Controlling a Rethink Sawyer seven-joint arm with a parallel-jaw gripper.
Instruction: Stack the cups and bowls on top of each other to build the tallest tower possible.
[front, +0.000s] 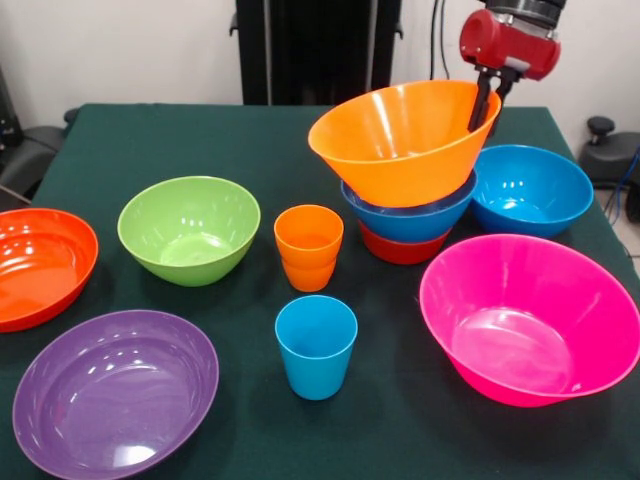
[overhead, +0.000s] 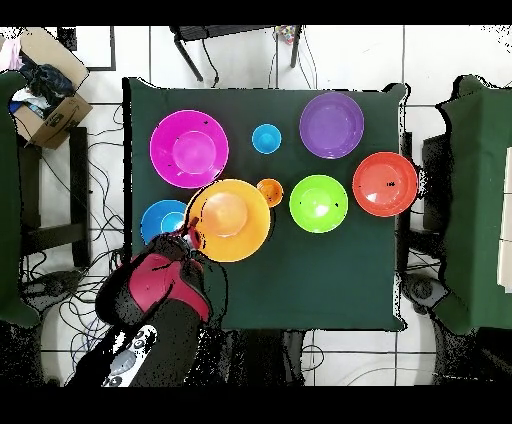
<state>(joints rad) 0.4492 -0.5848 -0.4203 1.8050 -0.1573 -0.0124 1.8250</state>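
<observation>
You have eight bowls: orange (front: 405, 140), two blue (front: 410, 215) (front: 532, 188), two red-orange (front: 400, 248) (front: 40, 262), green (front: 188, 228), purple (front: 115, 390), pink (front: 530, 318)... eight in all. Cups: stacked orange ones (front: 308, 245), one blue (front: 316, 345).

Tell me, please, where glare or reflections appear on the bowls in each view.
Front view: white light spots on the purple bowl, soft sheen inside the pink bowl and the lime green bowl. Overhead view: a pale glare patch at the centre of the orange bowl, and only a faint one on the pink bowl.
</observation>
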